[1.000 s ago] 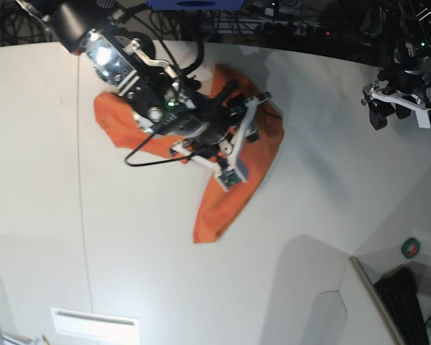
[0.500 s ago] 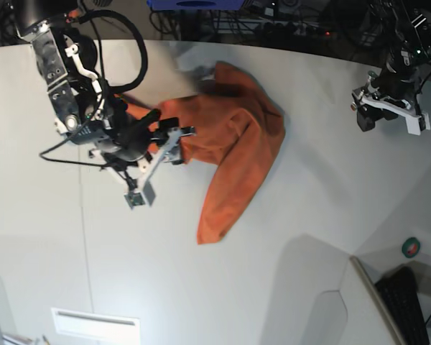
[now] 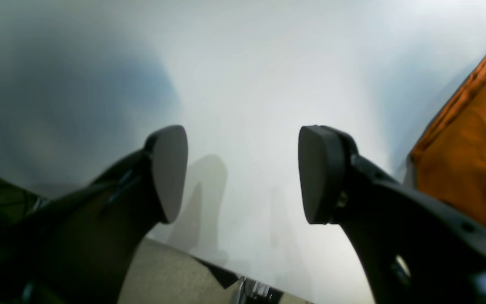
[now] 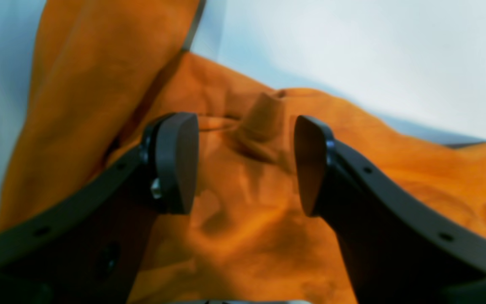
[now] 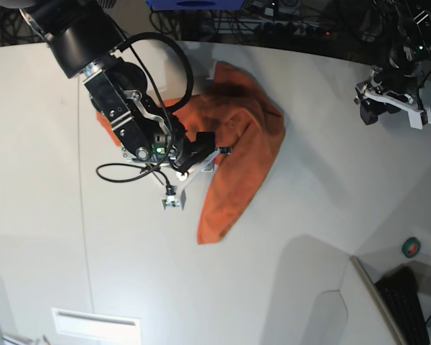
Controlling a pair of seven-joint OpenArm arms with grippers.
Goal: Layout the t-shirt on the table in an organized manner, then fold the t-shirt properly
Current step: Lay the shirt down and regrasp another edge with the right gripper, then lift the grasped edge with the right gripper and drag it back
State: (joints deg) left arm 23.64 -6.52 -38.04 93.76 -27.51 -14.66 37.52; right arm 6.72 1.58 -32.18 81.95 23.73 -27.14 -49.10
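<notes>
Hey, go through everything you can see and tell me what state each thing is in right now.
t-shirt: crumpled in a bunched heap, not laid flat, unfolded.
right gripper: open, hovering over the shirt, holding nothing.
left gripper: open, empty, above bare table, beside the shirt.

green tape roll (image 5: 411, 248) | black keyboard (image 5: 409, 302) | white tray (image 5: 95, 325) | cables (image 5: 287, 18)

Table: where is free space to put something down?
Bare table runs from the shirt to the left gripper. More lies bare below the shirt's tip. It is crowded where the right gripper hangs over the shirt.
</notes>
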